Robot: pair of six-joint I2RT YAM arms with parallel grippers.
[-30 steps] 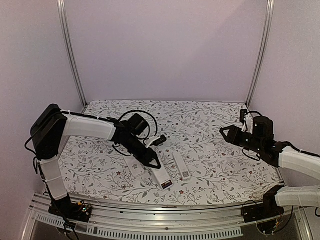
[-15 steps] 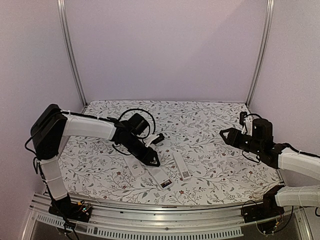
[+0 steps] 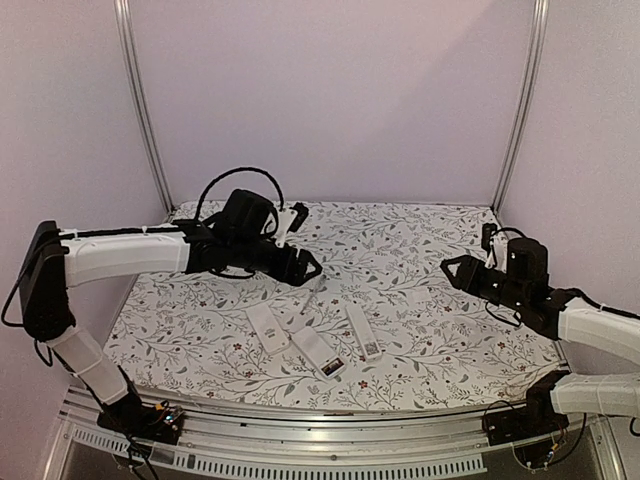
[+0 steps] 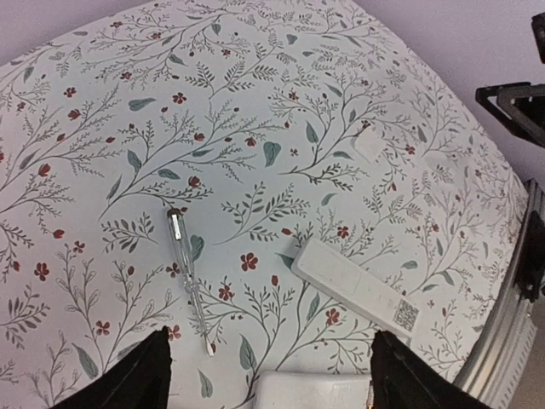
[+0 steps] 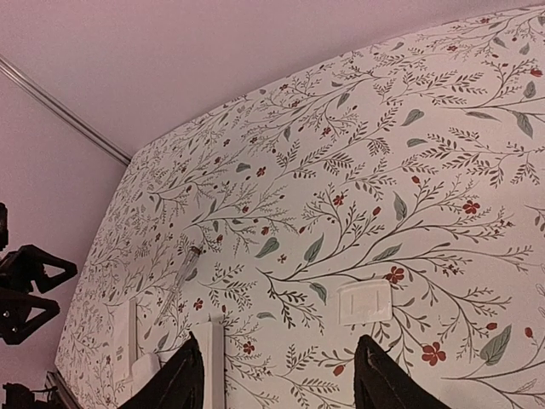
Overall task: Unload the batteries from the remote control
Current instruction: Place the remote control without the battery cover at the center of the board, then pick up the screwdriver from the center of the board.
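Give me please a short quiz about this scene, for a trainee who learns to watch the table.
1. True or false: the pen-like tool lies flat on the table, and no jaws touch it.
2. How many long white remote pieces lie on the table? A two, B three, C five.
3. Fill in: the jaws of the left arm and of the right arm both stand ____.
Key: 1 true; 2 B; 3 open.

Floral-cloth table [image 3: 430, 330]: three white remote parts [image 3: 362, 331], slim clear tool [image 4: 183, 256], small white square piece [image 5: 364, 302].
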